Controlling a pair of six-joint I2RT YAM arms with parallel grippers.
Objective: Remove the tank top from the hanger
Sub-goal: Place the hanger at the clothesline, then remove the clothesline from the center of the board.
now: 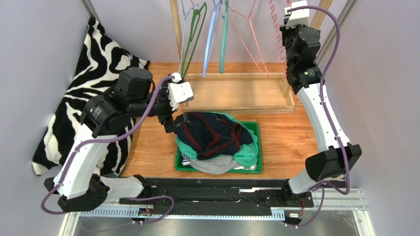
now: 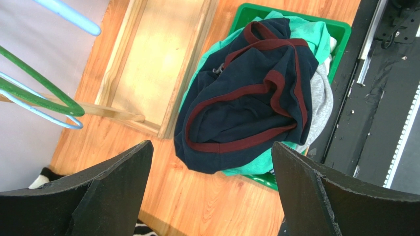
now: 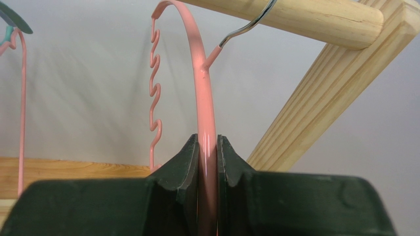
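Leaning against the left wall, a zebra-print cloth point(image 1: 93, 64) drapes down to the left edge of the surface point(image 1: 291, 137). The left arm point(image 1: 81, 152) rises from the near left corner with its elbow raised and its wrist tipped downward. Its hand point(image 2: 210, 147) hovers above the far left corner of a green bin point(image 1: 254, 129), fingers spread wide and holding nothing. The navy tank top point(image 1: 217, 132), trimmed in maroon, lies crumpled on top of a heap of clothes in that bin, which sits mid-surface toward the near edge. Behind the bin, along the far edge, is a wooden tray point(image 1: 236, 91), and above it hang a green hanger point(image 1: 194, 34), a blue hanger point(image 1: 212, 39) and a teal hanger point(image 1: 224, 39). At the far right corner the right arm point(image 1: 320, 113) stretches upward. Its hand point(image 3: 207, 142) pinches the curved shoulder of a pink hanger point(image 3: 204, 93), just below the metal hook, which hangs over a wooden rod point(image 3: 305, 17).
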